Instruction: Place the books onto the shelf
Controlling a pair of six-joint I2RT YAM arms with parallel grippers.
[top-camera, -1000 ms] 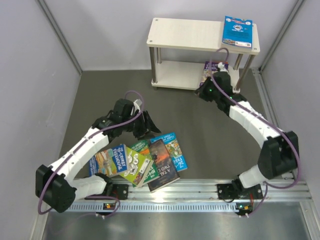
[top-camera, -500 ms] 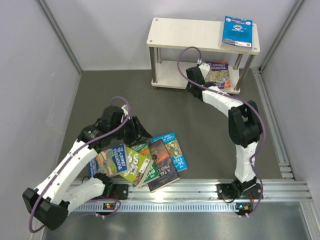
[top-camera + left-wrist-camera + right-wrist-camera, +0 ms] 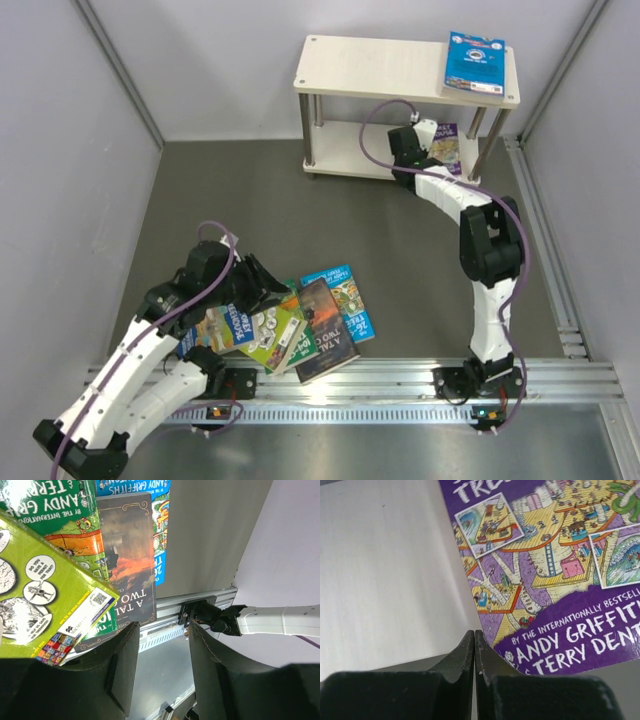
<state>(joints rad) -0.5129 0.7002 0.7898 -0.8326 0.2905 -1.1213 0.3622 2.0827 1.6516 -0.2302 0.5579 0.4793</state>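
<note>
A loose pile of books lies on the dark floor near the left arm: a lime-green one [image 3: 268, 335], a dark brownish one [image 3: 323, 330] and a blue one [image 3: 350, 300]. My left gripper [image 3: 268, 285] hovers at the pile's left side, open, with nothing between its fingers [image 3: 125, 665]. The lime-green cover [image 3: 45, 605] and the dark cover [image 3: 127, 565] fill much of the left half of the left wrist view. My right gripper [image 3: 474, 634] is shut and empty, at the edge of a purple book [image 3: 555, 575] that lies flat on the shelf's lower board [image 3: 385, 565]. Another blue book [image 3: 476, 62] lies on the shelf's [image 3: 385, 68] top board.
Grey walls close in on both sides and behind the shelf. A metal rail [image 3: 400, 385] carrying both arm bases runs along the near edge, just below the book pile. Silver posts [image 3: 312, 135] hold up the shelf.
The left arm has drawn back toward the near left, its gripper at the same height over the pile and slightly narrower. The right gripper has slid right along the lower board to the purple book's left edge.
</note>
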